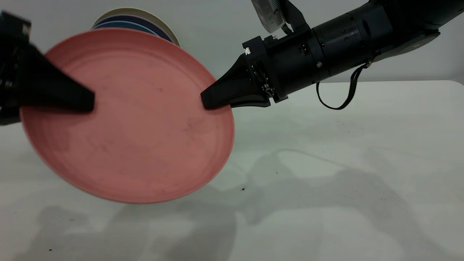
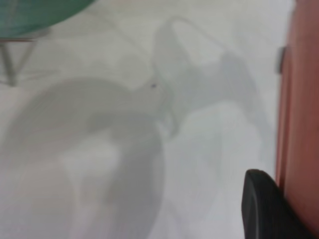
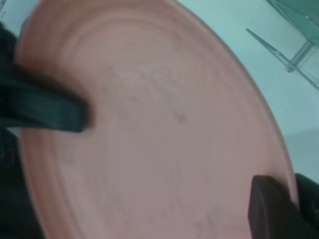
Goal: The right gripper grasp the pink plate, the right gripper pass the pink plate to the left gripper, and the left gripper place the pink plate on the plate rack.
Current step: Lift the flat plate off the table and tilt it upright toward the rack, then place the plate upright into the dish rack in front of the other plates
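The pink plate hangs tilted in the air above the table, held between both grippers. My right gripper is shut on its right rim; in the right wrist view one finger lies on the plate's face and the other sits behind the rim. My left gripper is closing on the left rim, with its black finger pressed against the plate's edge. Its finger also shows in the right wrist view. Wire loops of the plate rack show beside the plate, also in the right wrist view.
Several plates stand upright behind the pink plate at the back left. A teal-green plate stands in the rack. The white table stretches to the right under the right arm.
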`<action>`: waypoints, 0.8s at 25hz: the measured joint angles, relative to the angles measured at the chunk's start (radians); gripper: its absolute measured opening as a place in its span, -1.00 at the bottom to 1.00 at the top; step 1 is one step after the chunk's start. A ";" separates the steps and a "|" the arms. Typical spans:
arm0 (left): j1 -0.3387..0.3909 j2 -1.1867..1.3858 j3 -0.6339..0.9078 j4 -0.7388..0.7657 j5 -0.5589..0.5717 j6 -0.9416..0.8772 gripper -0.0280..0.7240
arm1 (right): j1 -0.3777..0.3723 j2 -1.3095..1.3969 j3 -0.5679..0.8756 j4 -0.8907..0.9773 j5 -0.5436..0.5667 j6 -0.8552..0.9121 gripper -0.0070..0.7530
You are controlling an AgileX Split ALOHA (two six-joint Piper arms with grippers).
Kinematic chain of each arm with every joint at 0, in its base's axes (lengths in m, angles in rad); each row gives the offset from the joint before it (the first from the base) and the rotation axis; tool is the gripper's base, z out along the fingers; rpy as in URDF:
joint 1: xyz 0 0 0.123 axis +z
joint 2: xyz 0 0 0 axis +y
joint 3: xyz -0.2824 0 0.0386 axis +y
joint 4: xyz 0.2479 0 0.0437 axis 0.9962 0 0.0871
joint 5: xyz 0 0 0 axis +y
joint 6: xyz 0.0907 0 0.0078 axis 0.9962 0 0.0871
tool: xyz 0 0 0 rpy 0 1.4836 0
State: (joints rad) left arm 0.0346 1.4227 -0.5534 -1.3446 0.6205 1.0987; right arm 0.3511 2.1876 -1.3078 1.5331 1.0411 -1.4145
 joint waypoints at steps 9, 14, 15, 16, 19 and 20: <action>0.000 0.000 0.001 -0.001 -0.009 0.104 -0.60 | -0.025 0.000 0.000 -0.020 0.041 0.027 0.02; 0.000 0.000 0.001 0.019 -0.071 0.243 -0.60 | -0.134 -0.001 0.000 -0.029 0.103 0.097 0.72; -0.001 0.000 0.001 0.022 -0.086 0.266 -0.60 | -0.164 -0.001 0.000 -0.032 0.104 0.110 0.78; -0.001 0.000 0.001 0.025 -0.097 0.293 -0.60 | -0.190 -0.001 0.000 -0.039 0.104 0.126 0.83; -0.001 0.000 0.001 0.025 -0.116 0.349 -0.60 | -0.276 -0.001 0.000 -0.077 0.104 0.179 0.85; -0.001 0.000 0.001 0.025 -0.117 0.357 -0.60 | -0.296 -0.001 0.000 -0.095 0.104 0.196 0.83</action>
State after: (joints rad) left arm 0.0336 1.4226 -0.5524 -1.3200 0.5037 1.4559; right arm 0.0549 2.1867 -1.3078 1.4384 1.1454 -1.2184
